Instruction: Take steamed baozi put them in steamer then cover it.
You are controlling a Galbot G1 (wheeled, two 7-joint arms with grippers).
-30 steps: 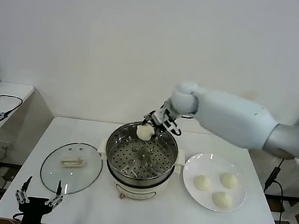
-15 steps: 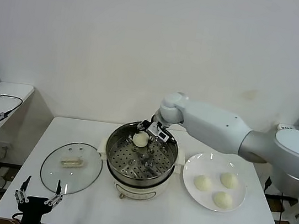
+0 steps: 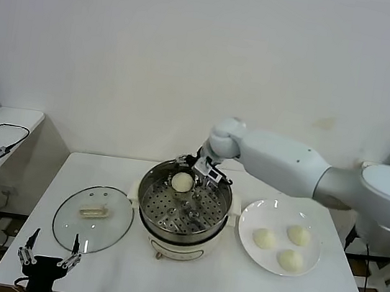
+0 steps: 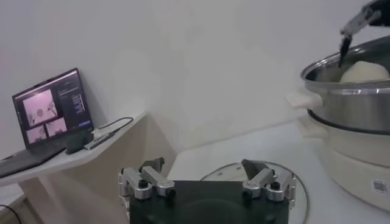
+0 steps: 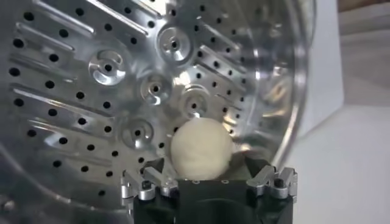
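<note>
Over the far rim of the steamer, the right gripper hangs with its fingers spread apart, holding nothing. Just below it, one bun sits on the perforated steel tray at the back of the pot; in the right wrist view that same bun rests on the holed metal between the two separated fingertips, and I cannot tell for certain whether either tip brushes it. Three more buns lie on a white plate, which stands on the table just to the right of the steamer, almost against its side handle. The glass lid lies flat on the table to the left of the pot, its cream handle facing up, close to the pot but not on it. The left gripper is parked well above the near edge of the table, in front of the lid, with its fingers wide apart and empty. From the left wrist view the pot rises beside the lid, with the bun showing above its rim. A laptop stands open on a side desk off to the left.
</note>
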